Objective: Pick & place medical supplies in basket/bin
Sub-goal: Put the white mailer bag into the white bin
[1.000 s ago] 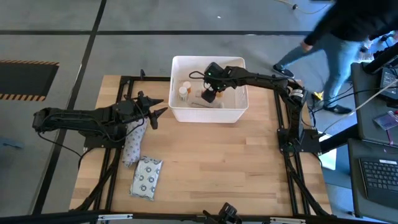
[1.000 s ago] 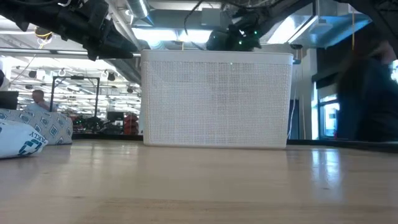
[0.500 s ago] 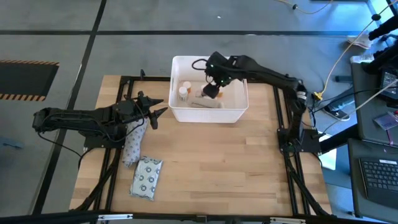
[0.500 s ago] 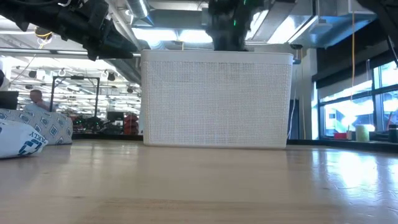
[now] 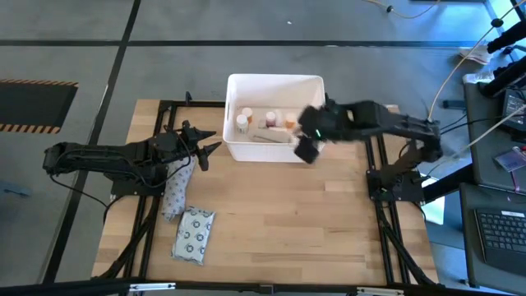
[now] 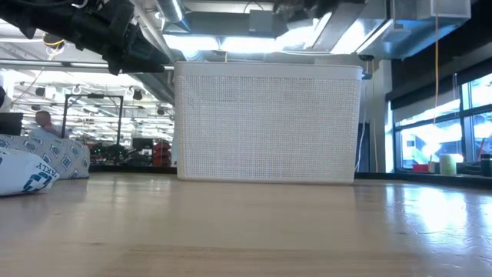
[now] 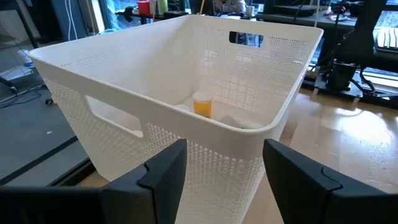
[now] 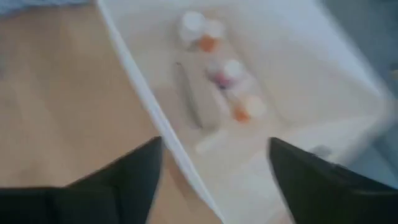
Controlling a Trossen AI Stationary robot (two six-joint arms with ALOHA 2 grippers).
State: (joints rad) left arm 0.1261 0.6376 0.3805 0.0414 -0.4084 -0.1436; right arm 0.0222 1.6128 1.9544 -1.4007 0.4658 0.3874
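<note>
The white basket (image 5: pixel 275 85) stands at the table's far middle. Inside it lie small bottles with white caps, some with orange or pink bodies (image 5: pixel 244 121) (image 8: pixel 227 71), and a pale long piece (image 8: pixel 198 102). My right gripper (image 5: pixel 306 150) (image 8: pixel 214 146) hovers open above the basket's near right corner, with nothing between its fingers. My left gripper (image 5: pixel 210 148) (image 7: pixel 224 168) stands open just left of the basket, facing its wall (image 7: pixel 205 158); a white-capped orange bottle (image 7: pixel 202 104) shows inside. The flat ring-patterned packet (image 5: pixel 194 236) lies on the table at the near left.
A printed white bag (image 5: pixel 175 193) (image 6: pixel 31 165) lies on the table under my left arm. Black frame rails (image 5: pixel 378 177) run along the table's left and right sides. Bare wood (image 5: pixel 288 222) spreads in front of the basket. A desk with a keyboard (image 5: pixel 501 234) stands off the right edge.
My right gripper has come up out of the basket and swung quickly toward the table's near right, ending above the basket's near right corner; its fingers stay open. The bottles stay in the basket. A person at the far right has walked out of view.
</note>
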